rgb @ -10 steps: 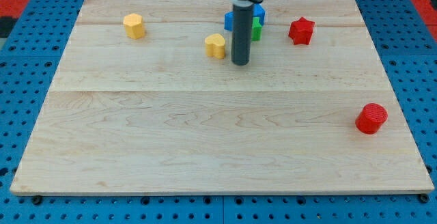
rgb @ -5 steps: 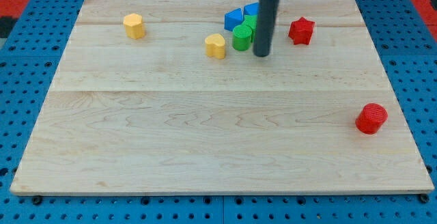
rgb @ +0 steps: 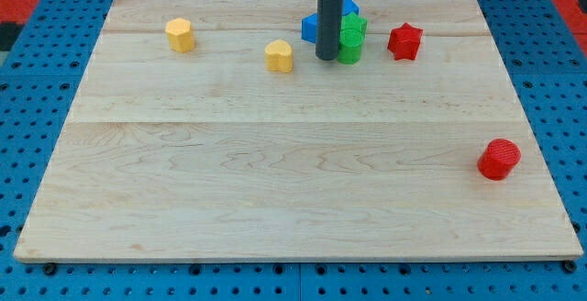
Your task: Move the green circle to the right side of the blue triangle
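Standing on the wooden worktop (rgb: 293, 182), my tip (rgb: 326, 58) touches down near the 12 o'clock edge, between the blue triangle (rgb: 311, 27) at its 11 o'clock and the green circle (rgb: 349, 49) just beside it at 3 o'clock. The rod hides part of the triangle, so I cannot tell if they touch. The green circle already sits on the 3 o'clock side of the triangle, with a second green block (rgb: 355, 26) right behind it at 12 o'clock and a bit of another blue block (rgb: 349, 8) above that one. The arm carries no hand, only this rod, so nothing is held. A yellow heart (rgb: 279, 55) lies at 9 o'clock of the tip, apart from it, and a yellow hexagon (rgb: 181, 35) is further at 9 o'clock. A red star (rgb: 404, 41) rests at 3 o'clock of the green circle. A red cylinder (rgb: 499, 159) lies well apart, near the worktop's 4 o'clock edge.
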Tool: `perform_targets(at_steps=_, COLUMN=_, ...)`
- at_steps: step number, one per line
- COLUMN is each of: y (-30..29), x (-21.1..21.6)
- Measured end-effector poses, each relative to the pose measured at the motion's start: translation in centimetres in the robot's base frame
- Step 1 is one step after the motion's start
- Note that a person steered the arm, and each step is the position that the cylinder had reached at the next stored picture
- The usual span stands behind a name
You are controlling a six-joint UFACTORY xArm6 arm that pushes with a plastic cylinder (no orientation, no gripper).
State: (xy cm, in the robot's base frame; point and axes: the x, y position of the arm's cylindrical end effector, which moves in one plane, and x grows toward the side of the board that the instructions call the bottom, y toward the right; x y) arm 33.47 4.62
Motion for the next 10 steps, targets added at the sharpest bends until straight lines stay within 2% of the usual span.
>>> perform_targets(at_steps=5, y=4.6, x=0.0)
perform_targets(at_steps=6, y=7.9, x=0.8)
perform_targets(at_steps=7, y=8.7, x=-1.0)
perform_targets(at_steps=8, y=6.8, x=-3.1)
perform_targets(at_steps=10, y=4.6, x=-4.2)
